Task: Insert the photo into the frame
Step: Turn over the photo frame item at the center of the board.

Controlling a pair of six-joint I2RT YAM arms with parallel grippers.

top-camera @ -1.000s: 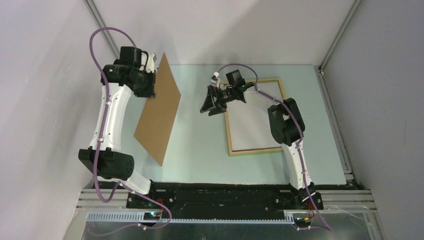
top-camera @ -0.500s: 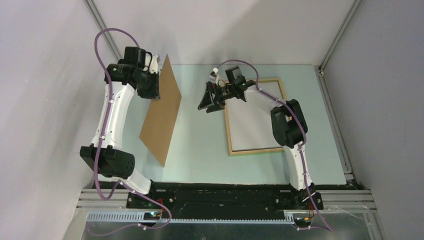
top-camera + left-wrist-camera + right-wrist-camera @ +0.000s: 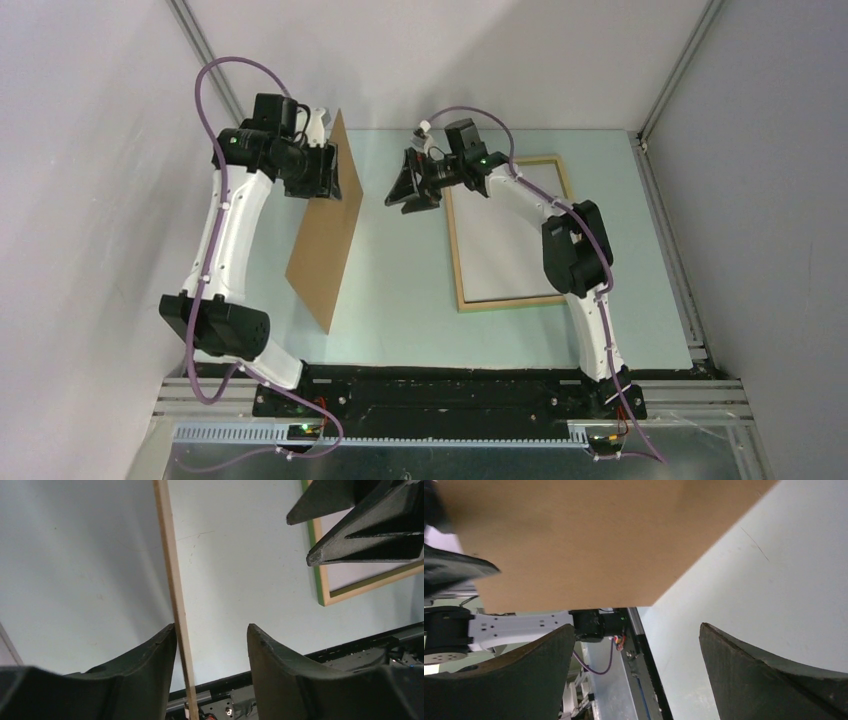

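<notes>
Left gripper (image 3: 325, 175) has its fingers apart. The photo (image 3: 325, 240) stands up tall between them and touches one finger. Only its brown back shows. Right gripper (image 3: 400, 200) is wide open and holds nothing. It hangs over the table (image 3: 400, 300), between the photo and the frame (image 3: 510, 301). The frame lies flat on the right side of the table.
</notes>
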